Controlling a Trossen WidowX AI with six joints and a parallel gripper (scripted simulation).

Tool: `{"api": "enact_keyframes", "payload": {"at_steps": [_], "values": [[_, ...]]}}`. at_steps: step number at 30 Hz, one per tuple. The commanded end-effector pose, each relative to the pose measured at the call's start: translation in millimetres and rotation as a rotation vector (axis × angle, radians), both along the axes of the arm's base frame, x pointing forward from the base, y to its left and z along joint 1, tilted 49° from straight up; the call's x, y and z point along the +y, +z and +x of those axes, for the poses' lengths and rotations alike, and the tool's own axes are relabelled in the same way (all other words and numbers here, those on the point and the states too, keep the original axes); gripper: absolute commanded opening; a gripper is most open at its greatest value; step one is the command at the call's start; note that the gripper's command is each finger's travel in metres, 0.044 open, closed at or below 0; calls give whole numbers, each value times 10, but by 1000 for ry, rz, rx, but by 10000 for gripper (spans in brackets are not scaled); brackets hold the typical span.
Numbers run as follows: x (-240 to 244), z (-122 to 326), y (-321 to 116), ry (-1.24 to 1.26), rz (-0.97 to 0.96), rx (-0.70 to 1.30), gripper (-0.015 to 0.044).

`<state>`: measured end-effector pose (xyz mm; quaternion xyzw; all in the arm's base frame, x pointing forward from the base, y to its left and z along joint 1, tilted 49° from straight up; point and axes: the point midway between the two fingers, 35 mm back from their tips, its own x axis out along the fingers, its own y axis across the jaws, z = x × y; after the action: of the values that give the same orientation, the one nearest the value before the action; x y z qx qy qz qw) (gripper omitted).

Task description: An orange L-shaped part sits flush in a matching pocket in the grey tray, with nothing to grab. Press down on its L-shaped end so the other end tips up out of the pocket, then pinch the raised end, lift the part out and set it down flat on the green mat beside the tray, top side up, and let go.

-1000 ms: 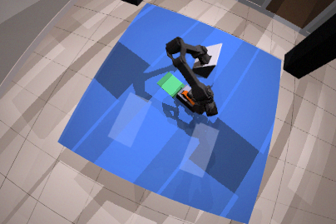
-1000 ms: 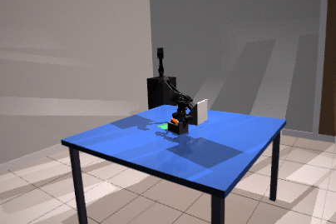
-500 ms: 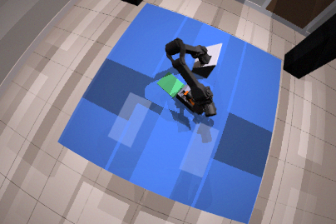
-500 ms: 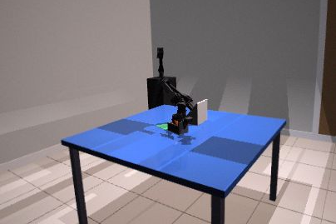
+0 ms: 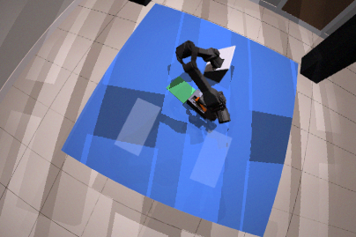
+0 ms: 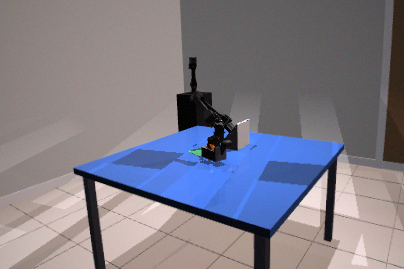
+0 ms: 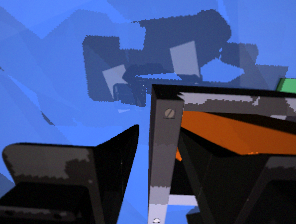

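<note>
The orange part [image 5: 203, 107] [image 6: 212, 147] [image 7: 235, 132] is tilted in the tray [image 6: 214, 155] [image 7: 162, 150]. Its end towards the green mat is raised above the rim, and its end by my gripper is low in the pocket. My gripper [image 7: 157, 129] is part open, with nothing pinched. In the wrist view its right finger reaches down inside the pocket at the low end, and its left finger is outside the end wall. The fingertip contact is hidden. The green mat [image 5: 182, 91] [image 6: 196, 152] [image 7: 288, 86] lies beside the tray, with nothing on it.
A white-faced upright panel [image 5: 226, 59] [image 6: 243, 134] stands near the arm's base, behind the tray. The arm reaches over the tray and hides part of it in the top view. Dark arm shadows fall on the blue table [image 5: 132, 79] [image 6: 240, 190].
</note>
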<state>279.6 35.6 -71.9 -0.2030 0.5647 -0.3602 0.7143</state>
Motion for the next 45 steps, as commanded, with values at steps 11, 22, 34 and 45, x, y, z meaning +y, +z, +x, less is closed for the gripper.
{"api": "enact_keyframes", "payload": {"at_steps": [11,22,34,45], "values": [[542,-30,417,3,7,0,180],[785,-96,695,20,11,-9,180],[785,-96,695,20,11,-9,180],[771,-97,713,49,6,24,233]]}}
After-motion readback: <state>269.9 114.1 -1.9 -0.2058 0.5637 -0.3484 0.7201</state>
